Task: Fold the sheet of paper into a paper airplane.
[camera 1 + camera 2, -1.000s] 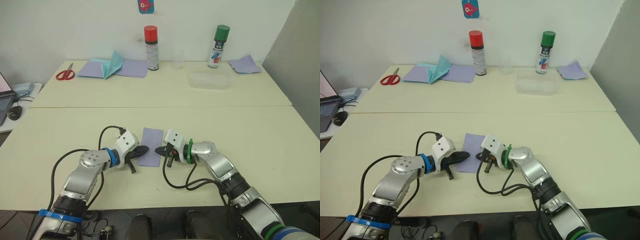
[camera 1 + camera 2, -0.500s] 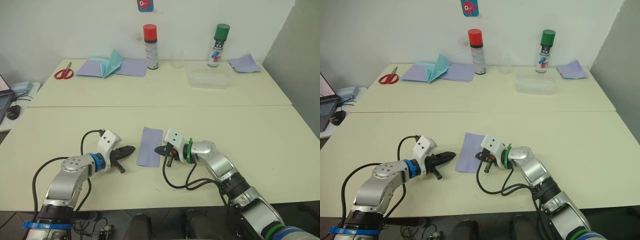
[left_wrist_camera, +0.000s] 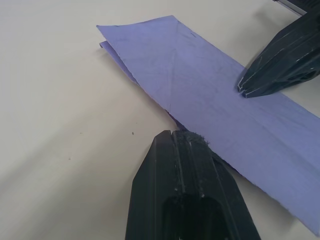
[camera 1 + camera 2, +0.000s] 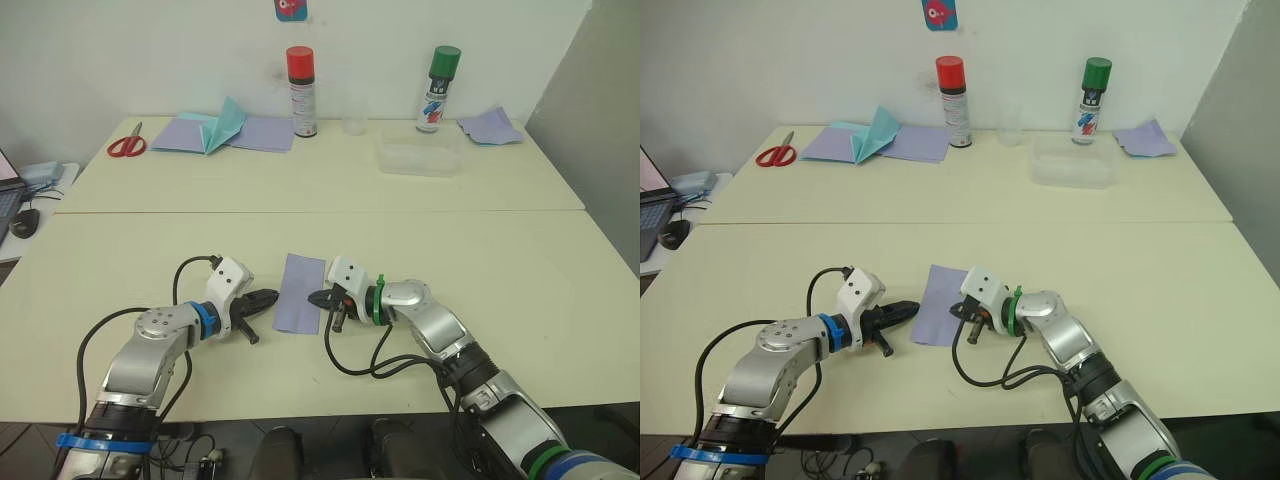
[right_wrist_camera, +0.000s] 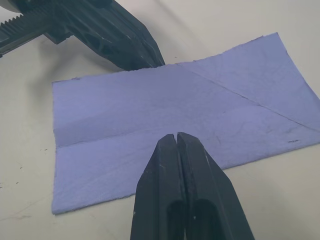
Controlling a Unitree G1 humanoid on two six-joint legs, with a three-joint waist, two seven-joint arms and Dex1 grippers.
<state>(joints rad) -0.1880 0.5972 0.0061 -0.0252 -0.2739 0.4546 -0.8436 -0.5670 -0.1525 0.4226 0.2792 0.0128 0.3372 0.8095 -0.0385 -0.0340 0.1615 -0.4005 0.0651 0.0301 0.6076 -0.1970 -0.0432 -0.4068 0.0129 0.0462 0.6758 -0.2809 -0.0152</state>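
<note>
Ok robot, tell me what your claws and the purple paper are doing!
Both claws shut: left claw, right claw. Sheet of paper folded flat, right claw tip on it. Nothing in the way.

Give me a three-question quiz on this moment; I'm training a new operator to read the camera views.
1. True or false: the sheet of paper lies folded on the near table.
2. Which tool's closed tip presses on the sheet: A) the left tool or B) the right tool?
3. Fill in: the scissors on the far table have ____ handles.

Key: 1 true, its doubled layers show at one corner in the left wrist view. 2 B; the left tip sits at the sheet's edge. 3 red.
</note>
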